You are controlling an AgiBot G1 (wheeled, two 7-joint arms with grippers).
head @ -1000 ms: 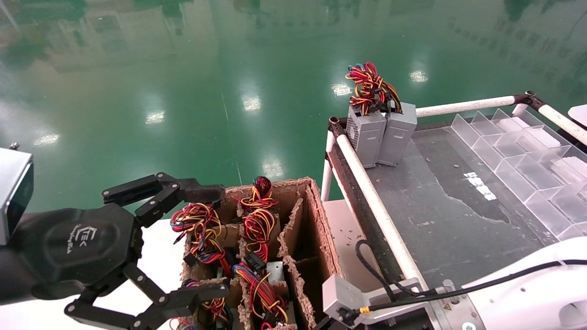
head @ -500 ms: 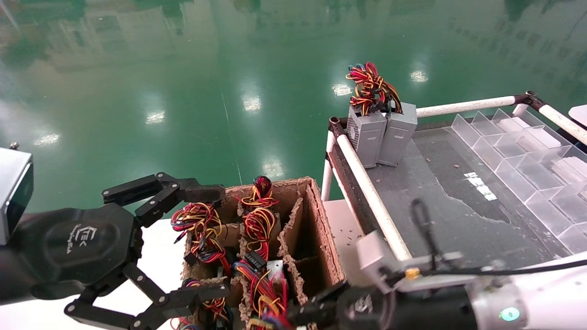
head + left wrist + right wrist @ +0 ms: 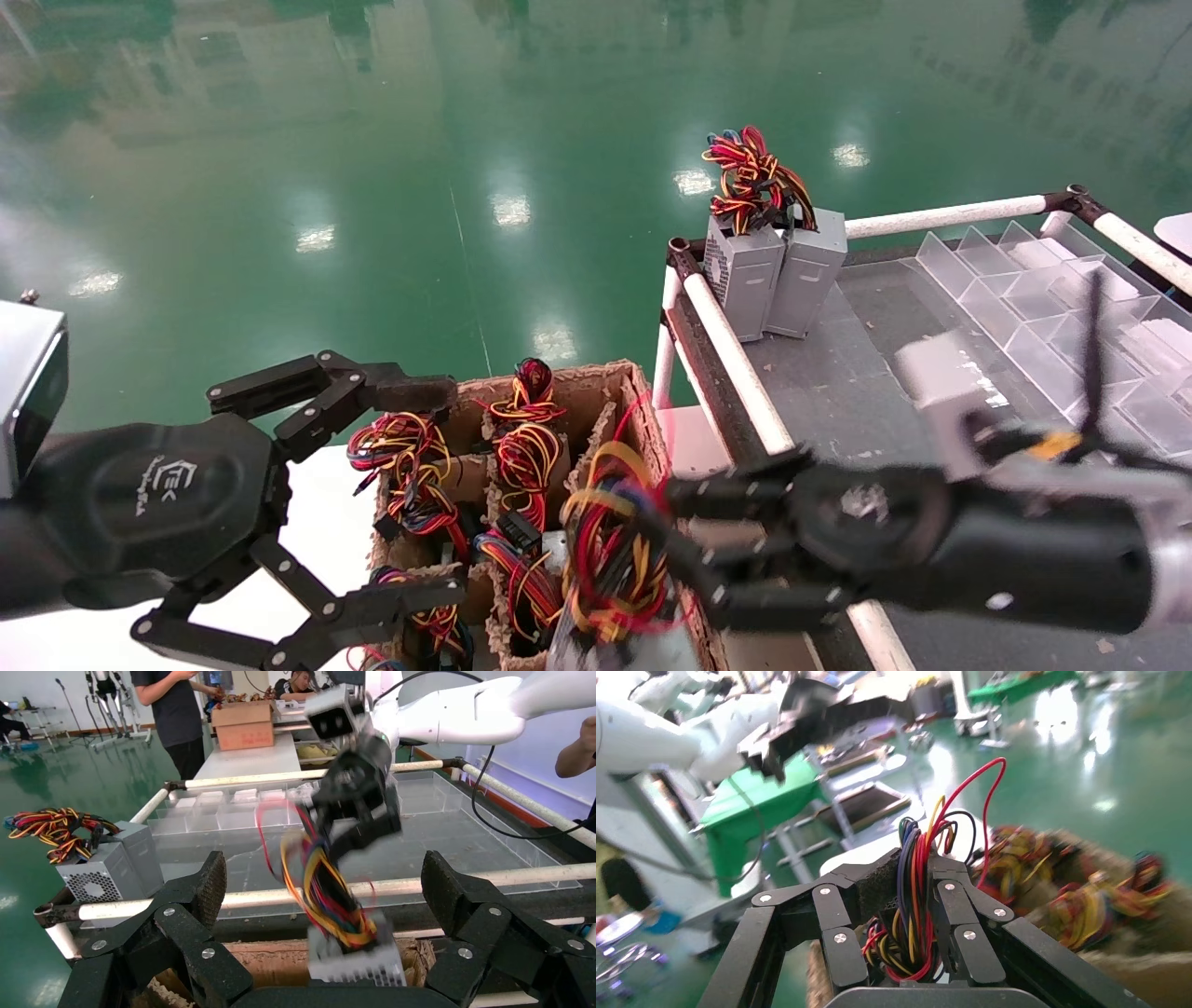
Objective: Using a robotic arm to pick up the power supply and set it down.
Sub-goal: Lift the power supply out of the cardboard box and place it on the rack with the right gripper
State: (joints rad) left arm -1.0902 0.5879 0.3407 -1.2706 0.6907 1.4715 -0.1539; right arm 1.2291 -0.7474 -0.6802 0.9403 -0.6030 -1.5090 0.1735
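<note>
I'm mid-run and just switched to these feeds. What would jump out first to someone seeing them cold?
First, the right gripper, its fingers shut on the wire bundle of a power supply that hangs over the cardboard box. Next, two more grey power supplies standing upright at the far corner of the cart. The left gripper sits open beside the box.

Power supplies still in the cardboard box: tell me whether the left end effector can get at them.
Probably yes: the left end effector hangs open beside the cardboard box, whose top is open, though wire bundles crowd the compartments.
</note>
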